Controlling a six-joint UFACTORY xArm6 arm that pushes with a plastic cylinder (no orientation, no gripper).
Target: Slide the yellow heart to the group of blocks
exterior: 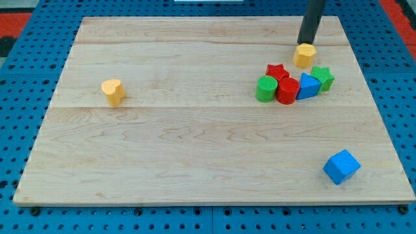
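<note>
Straight dark rod (311, 21), matte black

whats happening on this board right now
A single arm with a dark rod works a wooden board. My tip sits at the view's top right, just above a yellow hexagon beside the group: red star, green cylinder, red cylinder, blue triangle, green star. The yellow heart lies far off at the view's left, not yet moved. A blue cube sits alone at lower right.
</note>
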